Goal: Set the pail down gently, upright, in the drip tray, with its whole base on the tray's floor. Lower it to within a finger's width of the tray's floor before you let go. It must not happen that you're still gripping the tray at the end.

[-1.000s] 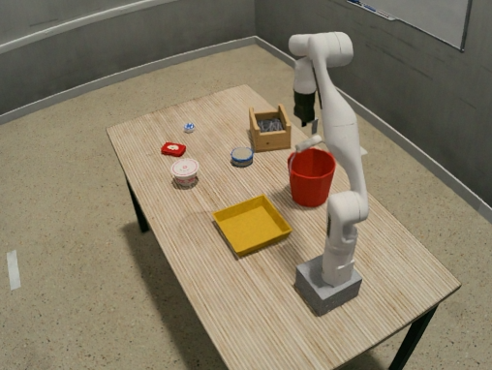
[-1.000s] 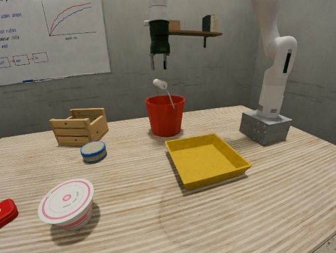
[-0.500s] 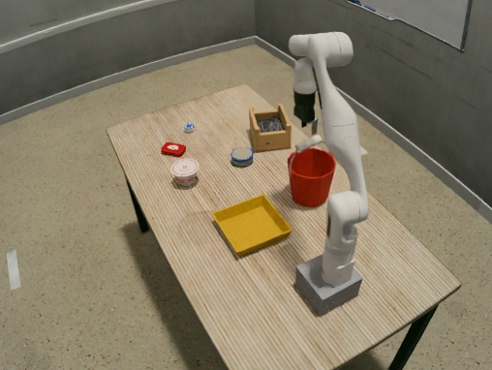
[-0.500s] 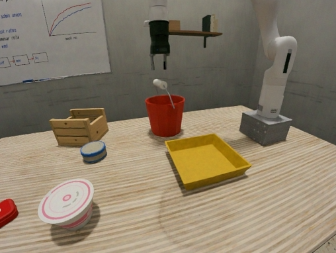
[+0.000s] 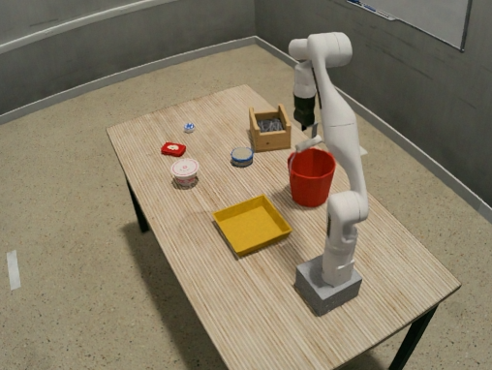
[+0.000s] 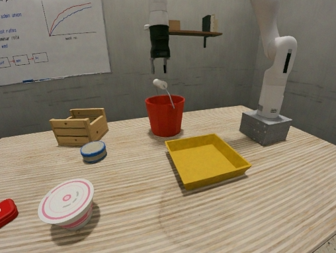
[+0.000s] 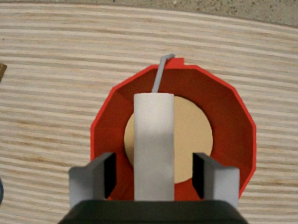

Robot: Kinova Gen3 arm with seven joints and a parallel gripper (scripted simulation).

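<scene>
The red pail (image 5: 311,179) (image 6: 164,116) (image 7: 220,105) stands upright on the table, behind the yellow drip tray (image 5: 252,224) (image 6: 206,161). Its wire handle stands raised, with a white grip (image 5: 308,143) (image 6: 159,83) (image 7: 153,145) at the top. My gripper (image 5: 305,127) (image 6: 158,70) (image 7: 154,169) is open and empty. It points straight down, a short way above the white grip. In the wrist view the grip lies between the two fingers, lower down. The tray is empty.
A wooden crate (image 5: 269,128) (image 6: 80,126) stands to the left of the pail. A blue-rimmed tin (image 5: 241,156) (image 6: 94,151), a pink-and-white tub (image 5: 184,171) (image 6: 66,203), a red box (image 5: 173,148) (image 6: 6,212) and a small blue-white thing (image 5: 189,128) lie farther off. The arm's grey base (image 5: 328,288) (image 6: 265,127) stands near the tray.
</scene>
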